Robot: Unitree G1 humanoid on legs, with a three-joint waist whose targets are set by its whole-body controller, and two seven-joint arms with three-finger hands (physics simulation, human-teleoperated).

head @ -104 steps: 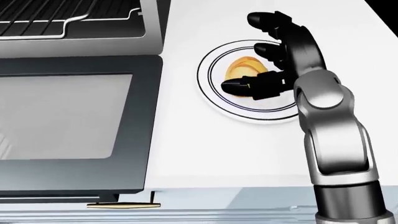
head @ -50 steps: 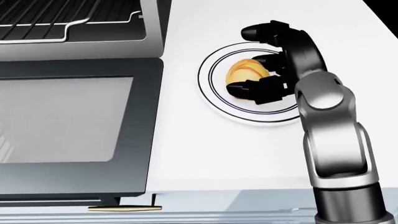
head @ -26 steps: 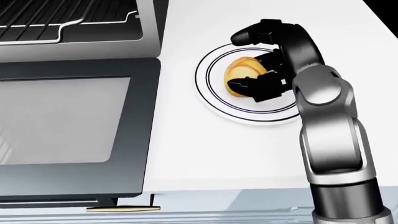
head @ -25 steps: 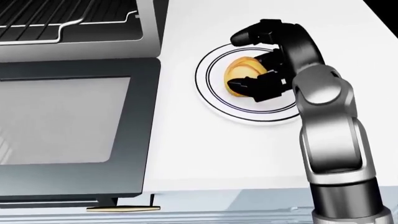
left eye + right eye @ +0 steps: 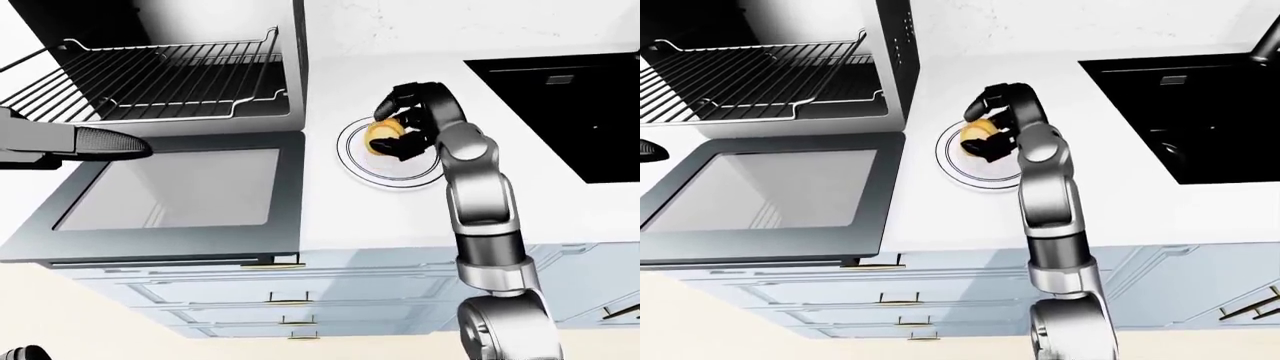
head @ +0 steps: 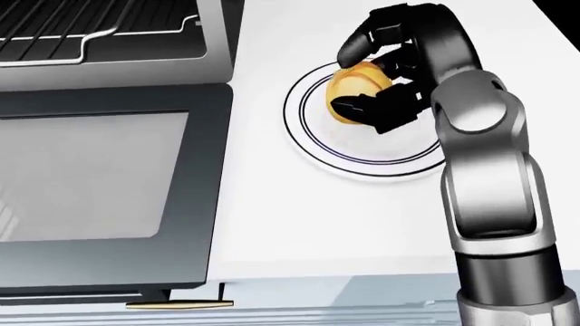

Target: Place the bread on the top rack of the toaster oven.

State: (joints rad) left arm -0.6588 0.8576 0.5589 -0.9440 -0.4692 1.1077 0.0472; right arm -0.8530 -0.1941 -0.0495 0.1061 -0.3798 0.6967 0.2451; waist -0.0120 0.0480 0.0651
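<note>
While the oven door lies open, each view is listed in turn below.

Left-eye view, oven: toaster oven fills the upper left of the frame, its top rack bare and its glass door folded down flat toward the bottom left.
Left-eye view, left hand: the black fingertips of the left hand just show at the bottom left corner, below the door (finger state cannot be told).
Left-eye view, surroundings: white counter in the middle, black sink at the upper right, pale drawers along the bottom.

Head view, bread: golden bread sits over the upper part of the plate, right of centre near the top of the frame; whether it touches the plate cannot be told.
Head view, right hand: right hand comes in from the lower right, its black fingers curled around the bread, one above and one below, gripping it.

Right-eye view, placing: bread and plate lie just right of the open door, at the upper centre, well apart from the rack.
</note>
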